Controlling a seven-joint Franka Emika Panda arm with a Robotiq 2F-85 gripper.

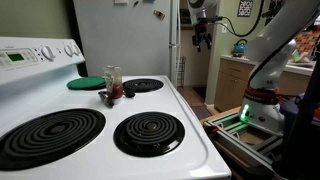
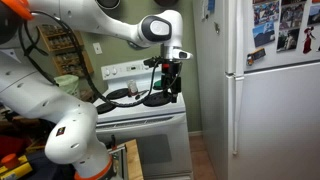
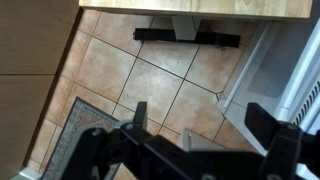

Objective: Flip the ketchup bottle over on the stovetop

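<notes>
The ketchup bottle (image 1: 113,83) stands upright near the middle of the white stovetop (image 1: 108,112), between the back burners, with its pale cap on top. My gripper (image 1: 202,38) hangs in the air well off the right edge of the stove, far from the bottle. It also shows in an exterior view (image 2: 172,80), level with the stove's front right corner. In the wrist view the gripper (image 3: 200,125) is open and empty, its two dark fingers wide apart over a tiled floor. The bottle does not show in the wrist view.
A flat green disc (image 1: 86,83) lies on the back left burner. A dark spoon-like utensil (image 1: 106,97) lies just in front of the bottle. A white fridge (image 2: 270,90) stands right beside the stove. A wooden counter (image 1: 232,80) is beyond it.
</notes>
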